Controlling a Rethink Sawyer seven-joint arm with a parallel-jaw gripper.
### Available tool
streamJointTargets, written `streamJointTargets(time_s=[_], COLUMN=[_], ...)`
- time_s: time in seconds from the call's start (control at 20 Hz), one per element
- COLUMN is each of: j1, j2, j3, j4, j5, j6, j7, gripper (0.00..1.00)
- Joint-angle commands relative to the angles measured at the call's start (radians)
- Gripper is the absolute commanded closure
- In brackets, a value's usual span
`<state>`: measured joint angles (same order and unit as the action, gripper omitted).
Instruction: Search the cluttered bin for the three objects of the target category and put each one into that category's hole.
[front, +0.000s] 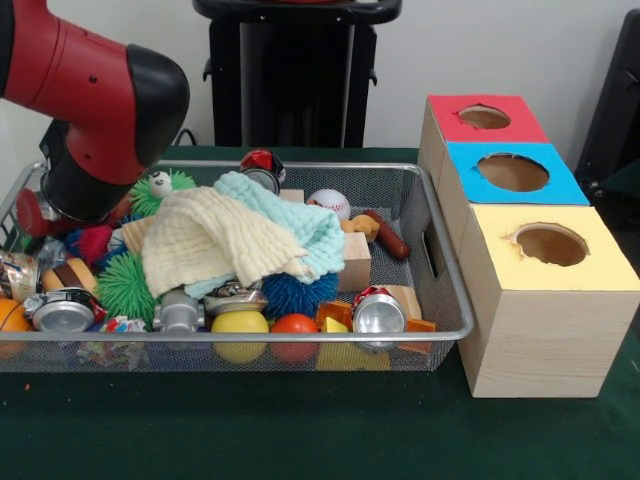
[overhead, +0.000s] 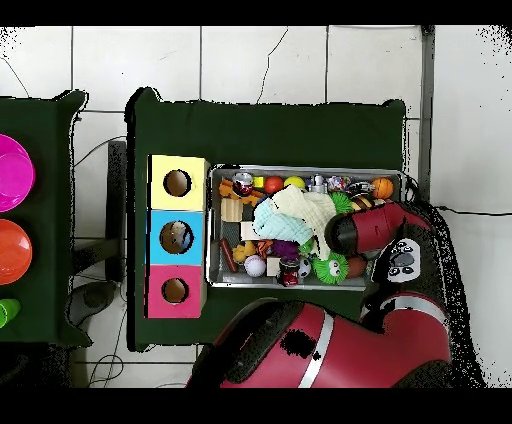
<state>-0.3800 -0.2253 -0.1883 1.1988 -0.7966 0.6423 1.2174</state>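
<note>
Bin (front: 440, 330) of unlabelled clutter

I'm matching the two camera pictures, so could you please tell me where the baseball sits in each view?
Front view: the baseball lies at the bin's far side, right of middle, behind the light blue cloth.
Overhead view: the baseball is at the bin's lower left, near the red-topped box.
Shared landmark: the cream cloth heaped mid-bin.
</note>
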Motion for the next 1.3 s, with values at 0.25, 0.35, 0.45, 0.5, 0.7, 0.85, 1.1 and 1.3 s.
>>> streamJointTargets(time_s=[0.25,0.35,0.45,0.5,0.7,0.85,1.1,1.3], j1=[-0.076,-0.095,-0.094,-0.095,-0.092,-0.08,-0.056,-0.044], j2=[-0.111,-0.171,-0.207,-0.223,-0.26,-0.275,-0.307,-0.316], j3=[0.198,0.223,0.24,0.246,0.256,0.261,0.267,0.28], j4=[0.133,0.182,0.195,0.202,0.218,0.226,0.263,0.295], j5=[0.066,0.093,0.12,0.129,0.16,0.183,0.219,0.265], j6=[-0.072,-0.049,0.001,0.02,0.095,0.133,0.16,0.181], j7=[-0.068,-0.089,-0.101,-0.105,-0.112,-0.093,-0.047,-0.015], gripper=[1.0,1.0,1.0,1.0,1.0,1.0,1.0,1.0])
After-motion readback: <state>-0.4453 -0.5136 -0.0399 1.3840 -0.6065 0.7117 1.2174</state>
